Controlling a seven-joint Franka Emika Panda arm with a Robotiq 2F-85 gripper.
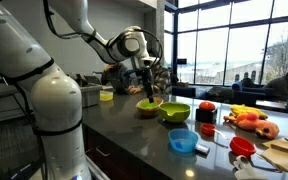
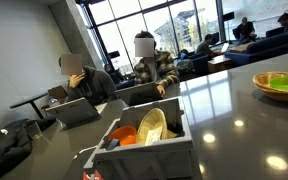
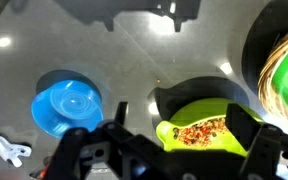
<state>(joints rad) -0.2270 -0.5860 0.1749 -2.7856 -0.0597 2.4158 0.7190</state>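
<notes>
The lime-green bowl sits on the dark counter directly under the gripper. It is small, round and smooth, like plastic, and holds a speckled layer of reddish-brown and yellow crumbs or grains. In an exterior view the same bowl looks bright lime green. It stands just beside a woven tan bowl with a green one inside it.

From the wrist, that woven bowl fills the right edge, showing a streaked yellowish rim and a glossy green inside. On the other side lies a shallow blue bowl, round and shiny with a raised ring at its centre, clear of the lime one. A small white clip lies near the lower left corner.

The counter is a dark grey polished slab that mirrors the ceiling lights and windows. Farther along it are a red bowl and a heap of orange, red and yellow fruit.

The arm is white with black joints. It rises from a bulky base in the foreground, arcs overhead and bends down at the wrist, so the gripper points straight down a little above the lime bowl without touching it. Its black fingers are spread wide and hold nothing.
</notes>
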